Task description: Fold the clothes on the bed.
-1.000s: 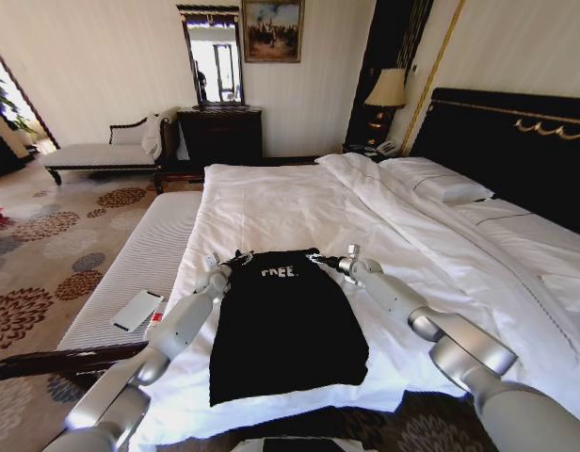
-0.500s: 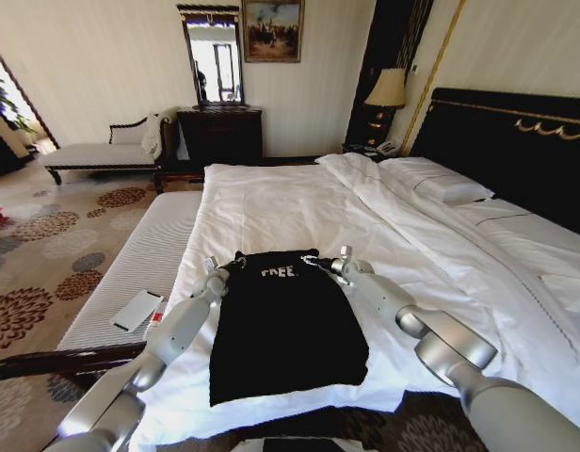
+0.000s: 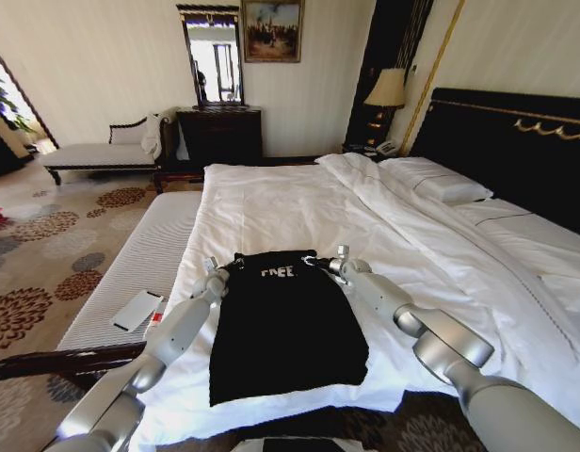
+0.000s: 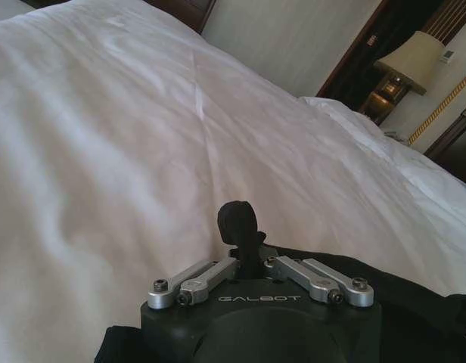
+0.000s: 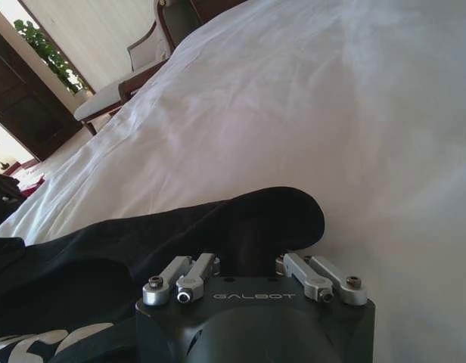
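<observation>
Black T-shirt (image 3: 285,325) lies flat on the white duvet (image 3: 299,202) at the near end of the bed (image 3: 516,122), "FREE" lettering at its far edge. Left gripper (image 3: 217,270) is at the shirt's far left corner, fingers (image 4: 238,227) pinched together on a fold of black fabric. Right gripper (image 3: 333,263) is at the far right corner, still closing on the fabric, its fingers either side of the cloth.

Counted: one black T-shirt (image 3: 285,320) on one bed (image 3: 290,202); two grippers, left gripper (image 3: 235,262) and right gripper (image 3: 320,261); two pillows (image 3: 441,181); one lamp (image 3: 387,89); one mirror (image 3: 215,58); one framed painting (image 3: 272,30); one chaise bench (image 3: 102,153).
</observation>
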Robot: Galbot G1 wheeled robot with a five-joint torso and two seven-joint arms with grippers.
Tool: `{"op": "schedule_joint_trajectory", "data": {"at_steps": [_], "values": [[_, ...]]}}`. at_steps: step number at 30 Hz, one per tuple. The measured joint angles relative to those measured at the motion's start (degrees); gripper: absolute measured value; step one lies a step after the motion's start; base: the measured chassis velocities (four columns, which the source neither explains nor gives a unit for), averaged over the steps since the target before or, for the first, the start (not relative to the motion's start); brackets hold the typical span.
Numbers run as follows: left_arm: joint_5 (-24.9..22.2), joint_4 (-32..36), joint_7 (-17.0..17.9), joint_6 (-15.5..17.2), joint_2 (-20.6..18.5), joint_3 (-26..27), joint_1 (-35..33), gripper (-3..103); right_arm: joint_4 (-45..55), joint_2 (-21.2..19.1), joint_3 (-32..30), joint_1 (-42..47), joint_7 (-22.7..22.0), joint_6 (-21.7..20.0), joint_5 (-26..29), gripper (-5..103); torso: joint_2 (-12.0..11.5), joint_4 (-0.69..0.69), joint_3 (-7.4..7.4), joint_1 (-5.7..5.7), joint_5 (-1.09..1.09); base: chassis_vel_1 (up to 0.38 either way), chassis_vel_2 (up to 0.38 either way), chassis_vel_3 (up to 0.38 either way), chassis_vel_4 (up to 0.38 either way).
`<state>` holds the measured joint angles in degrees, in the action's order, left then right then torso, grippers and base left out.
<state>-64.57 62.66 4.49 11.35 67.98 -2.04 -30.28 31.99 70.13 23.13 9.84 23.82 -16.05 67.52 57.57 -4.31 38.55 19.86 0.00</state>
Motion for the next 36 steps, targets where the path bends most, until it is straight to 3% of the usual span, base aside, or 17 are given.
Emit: {"op": "schedule_joint_trajectory", "data": {"at_steps": [1, 3, 6, 9, 19, 36], "values": [[0.01, 0.00, 0.00, -0.01, 0.02, -0.02, 0.01, 3, -0.14, 0.14, 0.04, 0.00, -0.02, 0.26, -0.11, 24, 0.00, 0.00, 0.00, 0.00, 0.00, 0.000, 0.000, 0.000, 0.000], [0.01, 0.00, 0.00, -0.01, 0.04, -0.03, 0.02, 3, -0.24, 0.23, 0.09, 0.00, -0.02, 0.47, -0.23, 24, 0.00, 0.01, 0.00, 0.00, 0.00, 0.000, 0.000, 0.000, 0.000], [0.08, -0.16, 0.00, -0.06, 0.15, -0.05, 0.06, 3, -0.37, 0.35, 0.27, 0.00, -0.02, 1.01, -0.51, 8, 0.00, 0.01, 0.00, 0.00, 0.00, 0.000, 0.000, 0.000, 0.000], [0.12, -0.24, 0.00, -0.10, 0.17, -0.04, 0.07, 3, -0.36, 0.36, 0.28, 0.03, -0.03, 1.18, -0.56, 4, 0.00, 0.01, 0.00, 0.00, 0.00, 0.000, 0.000, 0.000, 0.000], [0.52, -0.27, -0.01, -0.31, 0.25, 0.06, 0.11, 3, 0.93, -0.40, 0.54, 0.41, -0.46, 2.56, -0.78, 4, 0.00, 0.00, 0.00, 0.00, 0.00, 0.000, 0.000, 0.000, 0.000], [0.61, 0.59, 0.36, -0.96, -1.42, -0.66, 5.98, 3, 11.33, -7.01, -1.17, 0.03, -6.09, 6.53, 2.82, 4, 0.00, -0.01, 0.01, 0.00, 0.00, 0.000, 0.000, 0.000, 0.000]]}}
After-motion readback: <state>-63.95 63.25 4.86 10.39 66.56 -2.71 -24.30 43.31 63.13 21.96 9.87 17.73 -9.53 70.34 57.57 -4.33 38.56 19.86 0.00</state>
